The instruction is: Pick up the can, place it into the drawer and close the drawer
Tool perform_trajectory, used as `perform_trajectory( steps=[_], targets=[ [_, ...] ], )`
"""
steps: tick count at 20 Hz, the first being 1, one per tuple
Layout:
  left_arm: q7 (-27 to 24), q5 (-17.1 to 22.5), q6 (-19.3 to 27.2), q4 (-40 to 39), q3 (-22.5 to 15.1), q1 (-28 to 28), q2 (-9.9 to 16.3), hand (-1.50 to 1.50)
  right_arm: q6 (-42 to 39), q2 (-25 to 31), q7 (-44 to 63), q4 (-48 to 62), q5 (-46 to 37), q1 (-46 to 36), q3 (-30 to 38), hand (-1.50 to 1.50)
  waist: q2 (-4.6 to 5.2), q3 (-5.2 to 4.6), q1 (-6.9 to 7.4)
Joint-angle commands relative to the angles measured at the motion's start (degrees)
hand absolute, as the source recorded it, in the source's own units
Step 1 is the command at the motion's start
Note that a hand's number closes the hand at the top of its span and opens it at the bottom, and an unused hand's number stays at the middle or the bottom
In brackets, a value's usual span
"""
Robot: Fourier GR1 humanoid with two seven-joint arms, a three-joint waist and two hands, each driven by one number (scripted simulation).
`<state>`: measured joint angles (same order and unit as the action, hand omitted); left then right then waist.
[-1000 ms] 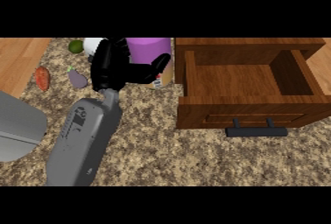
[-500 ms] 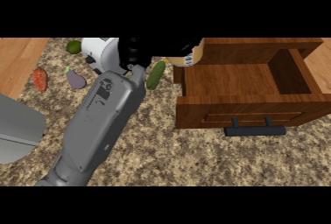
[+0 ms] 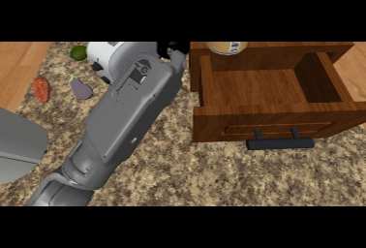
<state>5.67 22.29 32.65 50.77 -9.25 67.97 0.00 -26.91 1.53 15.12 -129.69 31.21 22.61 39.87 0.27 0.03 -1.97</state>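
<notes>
The granite counter (image 3: 214, 179) is being crossed diagonally by a grey forearm (image 3: 121, 126) from the lower left toward the top. The open wooden drawer (image 3: 268, 89) is being shown at the right, its dark handle (image 3: 280, 144) facing the lower edge. The can (image 3: 226, 47) is being seen at the drawer's far wall, cut by the frame. Only a sliver of the black hand (image 3: 174, 50) is being shown, so its grasp cannot be told. An eggplant (image 3: 81, 88), a red vegetable (image 3: 41, 89) and a lime (image 3: 79, 52) are being left at the left.

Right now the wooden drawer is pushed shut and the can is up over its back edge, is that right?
Not quite: the drawer stands open, its bare inside showing behind the black handle. The can is indeed up over its back edge. The head view shows this.
</notes>
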Motion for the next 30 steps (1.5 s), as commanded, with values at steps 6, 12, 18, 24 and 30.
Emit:
perform_trajectory(
  steps=[6, 12, 18, 24, 30],
  targets=[
    [-5.6, 11.0, 5.0, -10.8, -6.8, 8.4, 0.0, 1.5, -1.2, -1.5, -1.5, 0.0, -1.6, -0.2, -1.5, -1.5, 0.24, 0.07, -1.48],
    [-8.6, 16.9, 3.8, -16.0, -10.7, 10.3, 0.0, 1.5, 1.2, 1.0, 2.0, -0.4, -0.6, -2.4, -1.0, -1.5, 0.45, 0.05, -1.75],
    [-9.9, 21.6, 6.6, -18.7, -15.0, 11.3, 0.0, 1.5, 1.9, 0.8, 3.2, -1.8, 2.6, -1.7, 0.3, -1.5, 0.48, 0.07, -2.82],
    [-10.5, 24.8, 7.5, -22.6, -18.3, 13.3, 0.0, 1.5, 2.0, -1.0, 4.2, -5.1, -0.3, -1.5, -3.1, -1.5, 0.77, 0.08, -3.46],
    [-9.8, 28.3, 11.4, -21.7, -24.3, 12.2, 0.0, -1.5, 1.6, 0.4, 3.6, -2.0, -0.9, -3.5, -2.6, -1.5, 0.7, 0.1, -3.4]
  ],
)
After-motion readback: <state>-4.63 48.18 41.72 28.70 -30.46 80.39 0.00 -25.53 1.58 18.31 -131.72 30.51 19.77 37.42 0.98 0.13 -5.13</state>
